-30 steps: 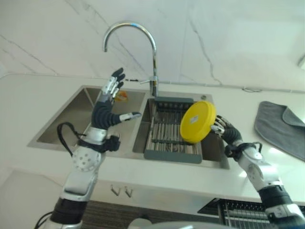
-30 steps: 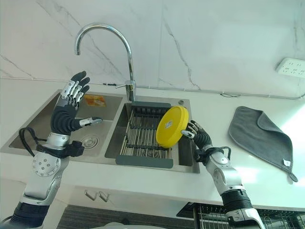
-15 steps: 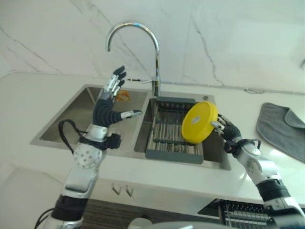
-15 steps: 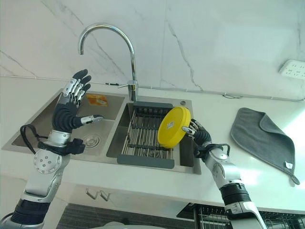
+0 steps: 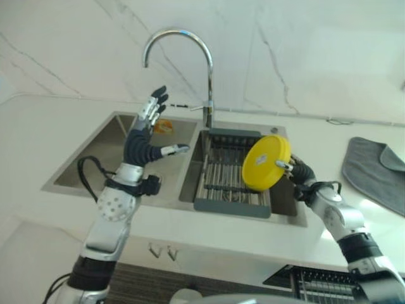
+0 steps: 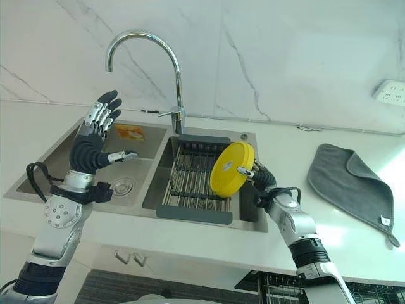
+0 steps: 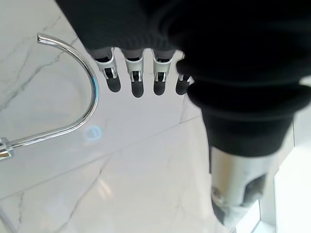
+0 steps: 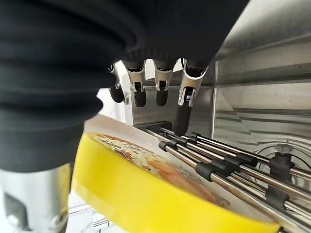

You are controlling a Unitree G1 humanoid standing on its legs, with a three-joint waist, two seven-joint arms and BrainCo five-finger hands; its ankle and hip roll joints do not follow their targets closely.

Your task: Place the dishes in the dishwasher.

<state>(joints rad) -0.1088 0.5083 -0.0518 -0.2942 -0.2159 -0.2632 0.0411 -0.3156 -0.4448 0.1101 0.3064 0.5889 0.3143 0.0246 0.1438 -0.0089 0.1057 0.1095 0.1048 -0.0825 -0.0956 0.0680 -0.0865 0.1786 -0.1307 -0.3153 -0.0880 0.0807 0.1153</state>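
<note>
Fingers of the right hand (image 6: 264, 181) are open around the yellow dish (image 6: 231, 168) on edge over the sink rack (image 6: 195, 183); the left hand (image 6: 95, 140) is hovering, fingers spread, holding nothing. Reaching to grasp looks underway; next, closing the right hand's fingers on the dish.

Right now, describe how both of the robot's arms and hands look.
Both arms are silver-grey metal segments with dark ribbed bands. The left hand and right hand wear dark ribbed covers over back and wrist, with silver fingers ending in dark tips. A round perforated silver joint sits on the left forearm.
</note>
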